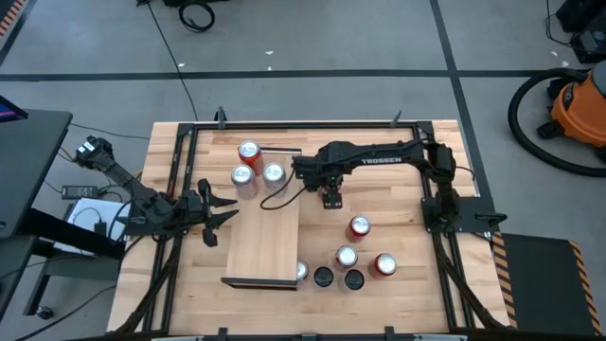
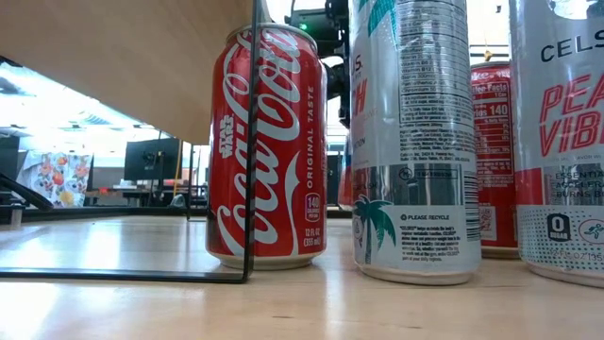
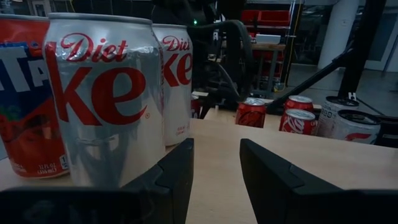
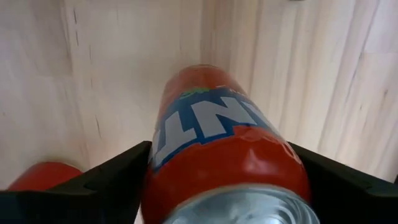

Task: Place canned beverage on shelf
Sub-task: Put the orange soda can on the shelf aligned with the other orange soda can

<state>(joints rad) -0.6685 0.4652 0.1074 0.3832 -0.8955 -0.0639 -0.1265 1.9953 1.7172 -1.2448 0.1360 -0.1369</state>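
Upright orange can (image 4: 217, 124) inside our right gripper (image 4: 219, 152) (hold unclear to us), just off the shelf (image 1: 265, 242)'s far right corner.

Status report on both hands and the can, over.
Right hand around Fanta can, beside shelf. Left hand partly closed, idle left of shelf. Three cans crowd shelf's far end.

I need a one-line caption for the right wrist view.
Right end effector straddles an orange Fanta can above the pale wooden surface.
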